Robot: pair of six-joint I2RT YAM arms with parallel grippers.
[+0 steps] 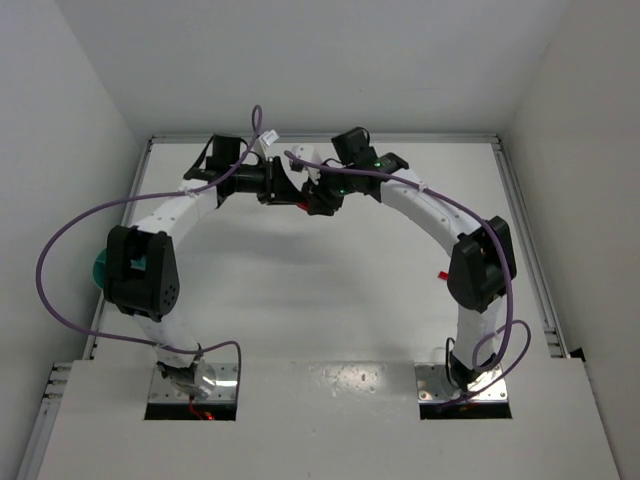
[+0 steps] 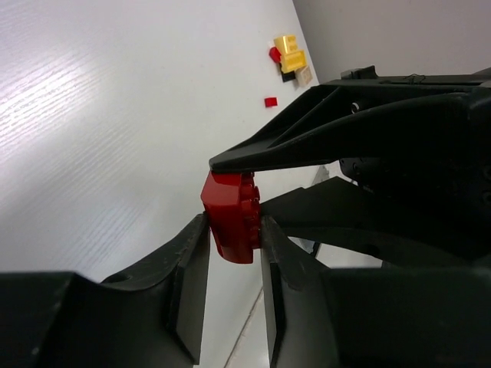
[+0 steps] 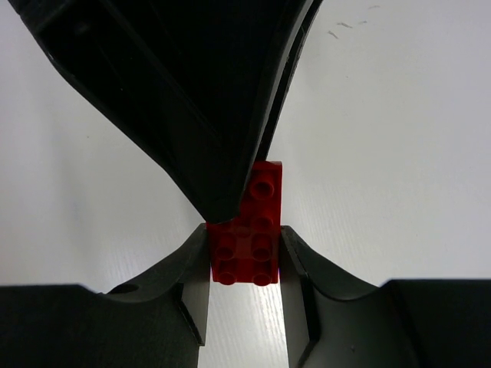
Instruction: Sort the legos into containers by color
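Here, left gripper (image 2: pixel 234 234): pinched shut on the red lego (image 2: pixel 230 222)
Right gripper (image 3: pixel 245 238): clamped on same lego's other end
Long axis: running from one gripper to the other

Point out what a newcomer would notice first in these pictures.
The left tool and right tool meet over the far middle of the table, both pinching one red lego from opposite sides. A small cluster of yellow and red legos lies farther off in the left wrist view, and the teal bowl peeks out behind the left arm at the table's left edge.
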